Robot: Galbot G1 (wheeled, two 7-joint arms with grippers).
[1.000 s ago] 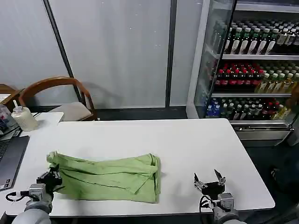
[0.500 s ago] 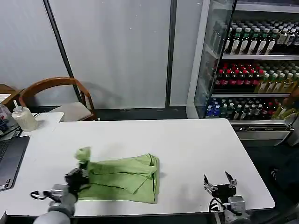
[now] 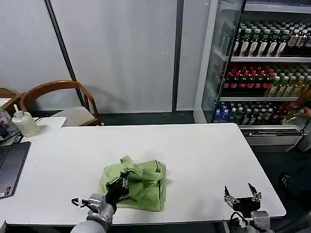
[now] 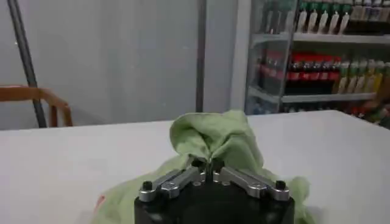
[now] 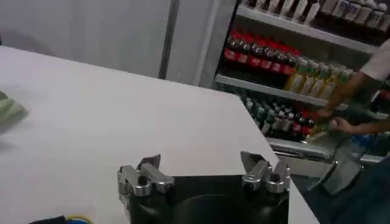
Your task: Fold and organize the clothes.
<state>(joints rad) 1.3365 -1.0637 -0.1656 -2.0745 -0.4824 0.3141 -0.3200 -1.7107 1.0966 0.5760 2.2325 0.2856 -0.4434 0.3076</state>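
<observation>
The light lime-green T-shirt (image 3: 141, 184) lies bunched in a folded heap on the white table (image 3: 194, 150), near its front edge. My left gripper (image 3: 118, 183) is shut on a fold of the shirt's left end, holding it raised over the rest of the cloth. In the left wrist view the pinched cloth (image 4: 216, 137) rises in a peak just beyond the left gripper (image 4: 209, 172). My right gripper (image 3: 241, 195) hangs open near the table's front right corner, well apart from the shirt. Its spread fingers (image 5: 146, 171) hold nothing, and a shirt edge (image 5: 9, 109) shows far off.
A laptop (image 3: 8, 167) and a white bottle (image 3: 24, 122) sit at the table's left end, with a wooden chair (image 3: 63, 104) behind. A glass-door drinks fridge (image 3: 265, 63) stands at the back right, and a person's hand (image 5: 341, 125) reaches into it.
My left gripper has carried the shirt's left end to the right, over the rest of the shirt, making the heap much shorter. My right gripper has drifted right and toward the front edge.
</observation>
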